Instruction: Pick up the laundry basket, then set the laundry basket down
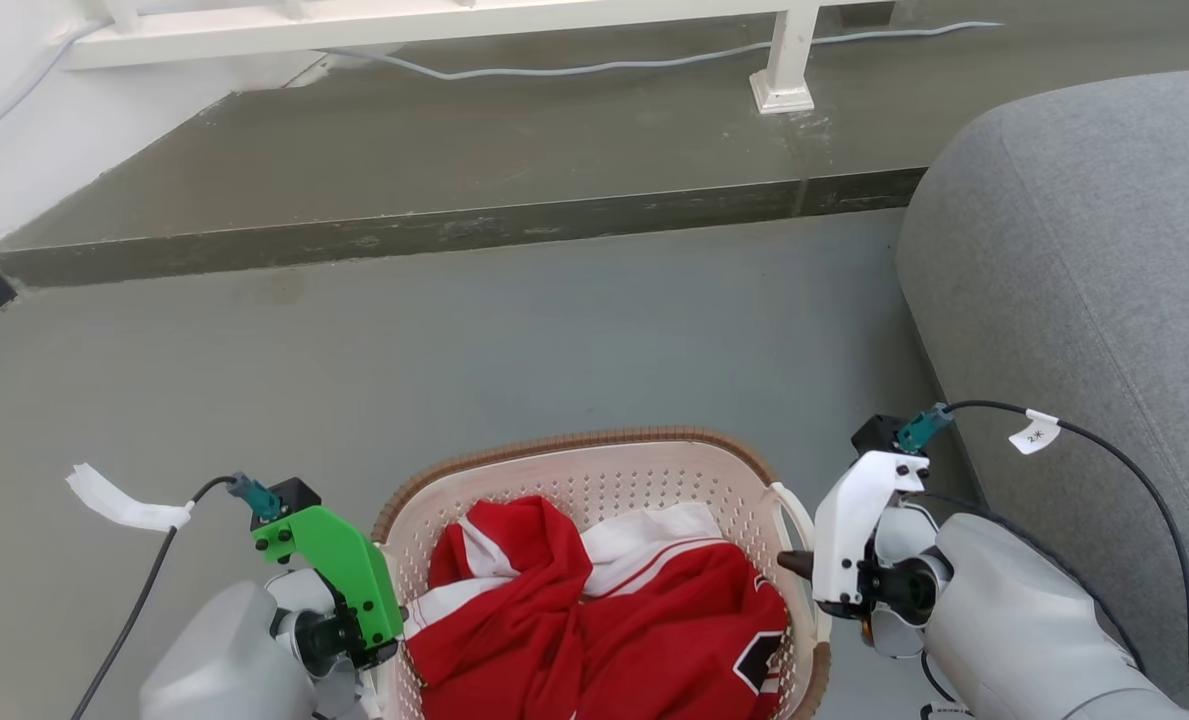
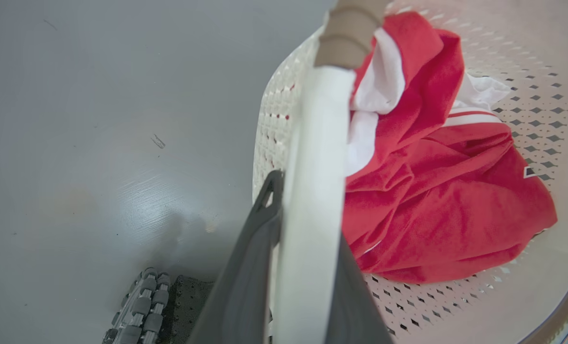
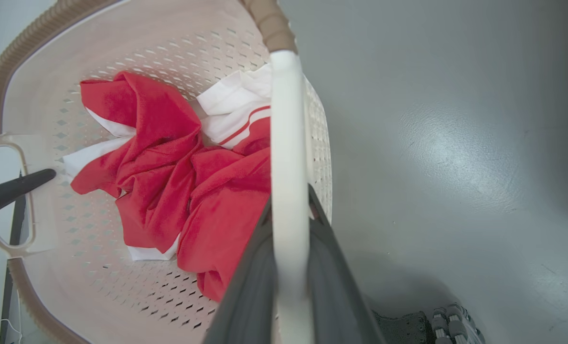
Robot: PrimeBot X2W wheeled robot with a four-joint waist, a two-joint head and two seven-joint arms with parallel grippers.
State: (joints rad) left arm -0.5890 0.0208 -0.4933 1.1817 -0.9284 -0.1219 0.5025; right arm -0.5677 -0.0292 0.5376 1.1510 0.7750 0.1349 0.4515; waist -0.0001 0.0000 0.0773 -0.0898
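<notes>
Arms low flanking laundry basket [image 1: 574, 442], left fingers [image 2: 245, 286] pinching its left handle [image 2: 315, 191], right fingers [image 3: 255, 286] pinching its right handle [image 3: 288, 143]

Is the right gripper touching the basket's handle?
Touching. The right wrist view shows the right gripper clamped on both sides of the white handle of the basket.

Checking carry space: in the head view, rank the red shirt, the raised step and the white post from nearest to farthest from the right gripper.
1. Red shirt, in the basket beside the right gripper.
2. Raised step, ahead.
3. White post, farthest back.
</notes>
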